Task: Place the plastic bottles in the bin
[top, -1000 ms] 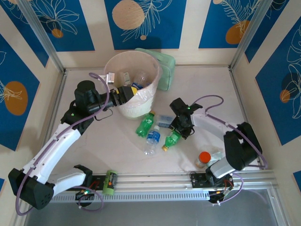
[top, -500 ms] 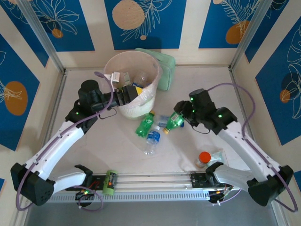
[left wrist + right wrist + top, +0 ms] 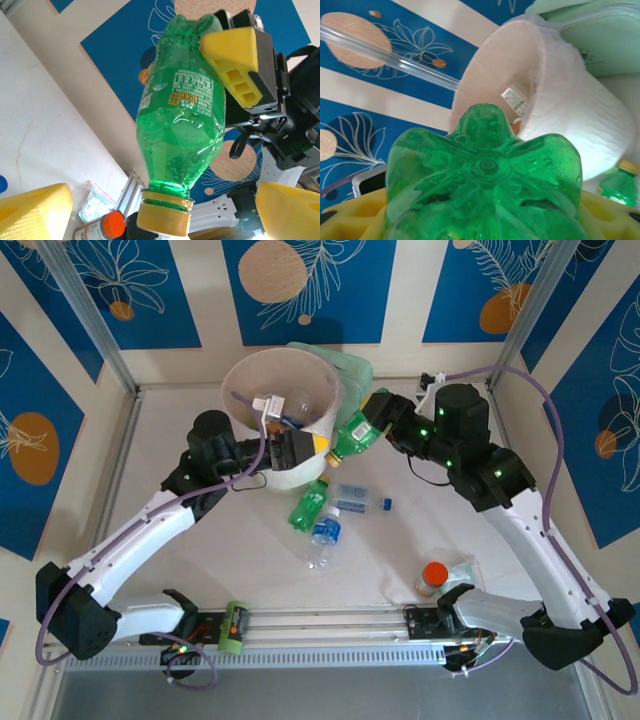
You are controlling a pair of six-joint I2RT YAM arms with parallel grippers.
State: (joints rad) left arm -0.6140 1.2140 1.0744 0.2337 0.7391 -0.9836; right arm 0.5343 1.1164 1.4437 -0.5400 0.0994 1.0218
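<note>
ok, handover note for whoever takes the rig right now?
Left gripper: open, empty, beside the bin.
Right gripper: shut on a green bottle, held in the air by the bin's rim, cap down.
Done: some bottles lie in the bin.
Left: drop the held one, then clear the table: second green bottle, blue-label bottle, blue-cap bottle.

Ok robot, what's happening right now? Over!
Right gripper shut on green bottle, at the bin's side. Left gripper open, close by that bottle. Three more bottles lying on the table.
</note>
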